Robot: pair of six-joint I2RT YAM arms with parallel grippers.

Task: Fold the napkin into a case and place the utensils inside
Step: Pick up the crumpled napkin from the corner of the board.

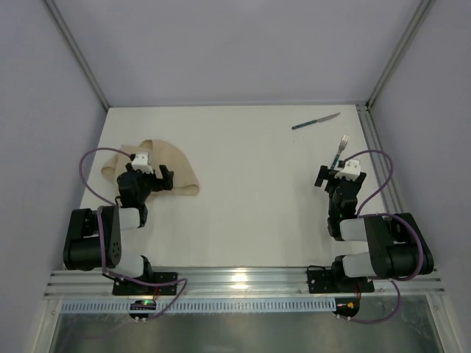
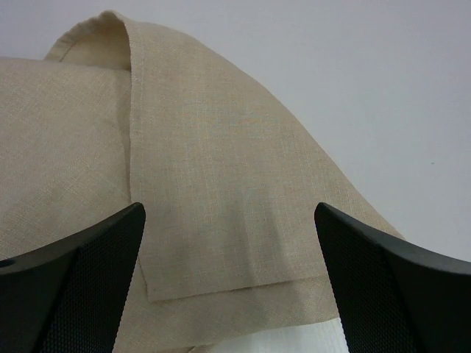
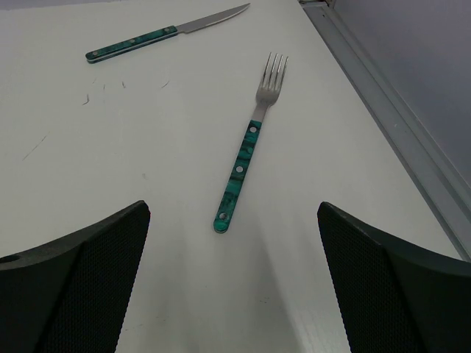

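**Mia:** Beige cloth lies by the left edge of the table. Is that the napkin?

**Tom:** Yes. It is bunched up, with one flap lying over the rest. It is not a neat case yet.

**Mia:** So the folding is not done?

**Tom:** It looks hardly begun. No pouch shows anywhere.

**Mia:** Where are the knife and the fork?

**Tom:** The knife lies near the far right corner. The fork lies by the right edge, a bit nearer, apart from the knife. Both lie bare on the table, well apart from the napkin.

**Mia:** What is the left gripper doing?

**Tom:** It hangs over the napkin with its jaws wide apart. It holds nothing.

**Mia:** And the right gripper?

**Tom:** It hangs over the end of the fork's green handle. Its jaws are wide apart too, and empty.

**Mia:** What is left, then?

**Tom:** Almost all of it, most likely. The cloth must be folded into a case, and then the knife and fork go inside.
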